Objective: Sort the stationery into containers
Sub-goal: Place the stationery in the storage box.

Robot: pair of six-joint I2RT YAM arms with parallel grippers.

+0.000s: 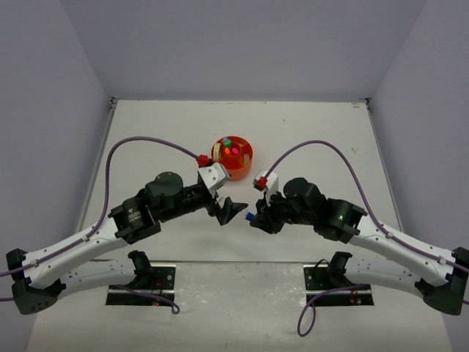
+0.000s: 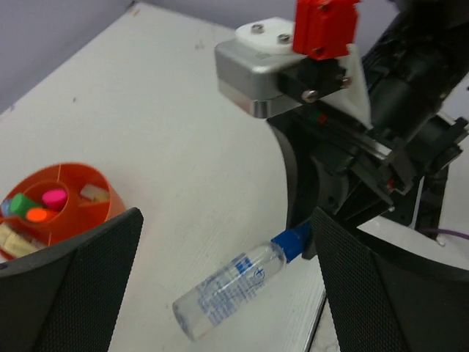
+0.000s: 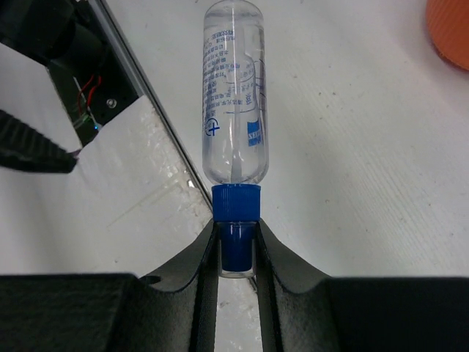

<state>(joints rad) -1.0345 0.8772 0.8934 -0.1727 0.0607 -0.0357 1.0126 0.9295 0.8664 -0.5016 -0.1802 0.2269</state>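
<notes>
My right gripper is shut on the blue cap of a small clear bottle with blue print, which sticks straight out from its fingers. In the left wrist view the bottle shows between the wide-open fingers of my left gripper, touching neither. In the top view the two grippers, left and right, meet nose to nose near the table's front. The round orange organizer stands behind them. Its centre cup holds pink, orange and green caps. Tan blocks lie in its ring compartments.
The organizer's rim lies behind my left fingers; its edge shows at the right wrist view's top right. The table's near edge with a metal strip runs under the bottle. Grey walls close the table on three sides.
</notes>
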